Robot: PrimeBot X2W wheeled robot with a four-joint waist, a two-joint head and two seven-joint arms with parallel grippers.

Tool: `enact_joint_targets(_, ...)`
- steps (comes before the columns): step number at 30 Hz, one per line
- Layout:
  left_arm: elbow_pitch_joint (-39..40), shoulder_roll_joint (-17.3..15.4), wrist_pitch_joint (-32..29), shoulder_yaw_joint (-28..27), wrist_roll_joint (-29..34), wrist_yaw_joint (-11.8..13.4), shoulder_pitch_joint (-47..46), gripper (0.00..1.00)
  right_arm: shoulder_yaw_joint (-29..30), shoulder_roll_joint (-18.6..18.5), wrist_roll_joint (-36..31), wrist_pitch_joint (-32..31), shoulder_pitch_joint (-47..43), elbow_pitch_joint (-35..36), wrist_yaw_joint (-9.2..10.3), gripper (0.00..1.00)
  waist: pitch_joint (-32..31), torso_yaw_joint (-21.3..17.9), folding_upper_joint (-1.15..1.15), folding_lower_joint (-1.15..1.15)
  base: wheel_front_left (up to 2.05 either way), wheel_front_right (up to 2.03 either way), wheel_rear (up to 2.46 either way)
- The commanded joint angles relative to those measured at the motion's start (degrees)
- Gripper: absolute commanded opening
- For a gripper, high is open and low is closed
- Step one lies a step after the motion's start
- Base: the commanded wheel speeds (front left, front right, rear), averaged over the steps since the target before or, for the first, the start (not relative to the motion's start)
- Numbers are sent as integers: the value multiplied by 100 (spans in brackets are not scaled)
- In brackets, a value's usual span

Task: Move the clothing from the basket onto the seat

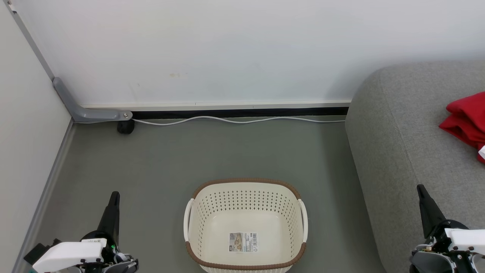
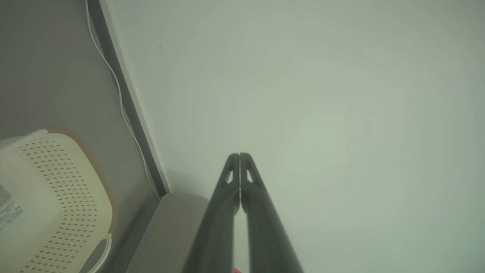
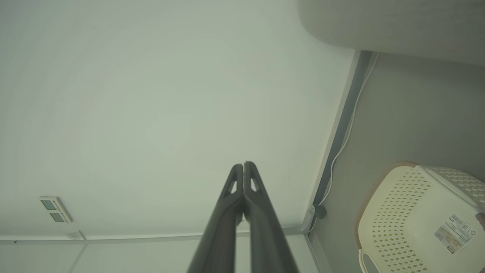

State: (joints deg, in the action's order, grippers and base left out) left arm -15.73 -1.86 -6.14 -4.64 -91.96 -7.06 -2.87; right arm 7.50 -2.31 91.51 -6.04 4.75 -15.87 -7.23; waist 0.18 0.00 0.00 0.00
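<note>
**Clothing on the seat, basket on the floor**

At the near left, the left gripper shows over the grey floor, its dark fingers pointing toward the far wall. In the left wrist view the two fingers are pressed together at the tips, closed on themselves.

Along the foot of the wall, a pale cable runs from a grey bracket with a black caster at the left, across to the seat.

The basket stands upright in the near middle, between the two grippers and apart from both. Its brown rim is uppermost, and its bare bottom shows a label sticker.

To its right, near but not touching, rises the light grey seat with its rounded edge.

The right gripper is at the near right, in front of the seat's cushion. In the right wrist view its fingers are likewise closed tip to tip.

The red clothing lies bunched on the seat at the far right, cut off by the picture's edge. It is well apart from the basket and from both grippers.
</note>
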Motion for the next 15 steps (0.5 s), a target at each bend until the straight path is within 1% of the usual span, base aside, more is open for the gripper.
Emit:
enact_joint_targets(1, 168, -101, -34, -187, -21, -43, -332, 0, -98, -56, 66, -45, 143, 185, -25, 0, 0, 0, 0, 0, 0, 0, 0)
enact_joint_targets(15, 168, -101, -34, -187, -21, -43, -332, 0, -98, -56, 66, -45, 143, 185, -25, 0, 0, 0, 0, 0, 0, 0, 0)
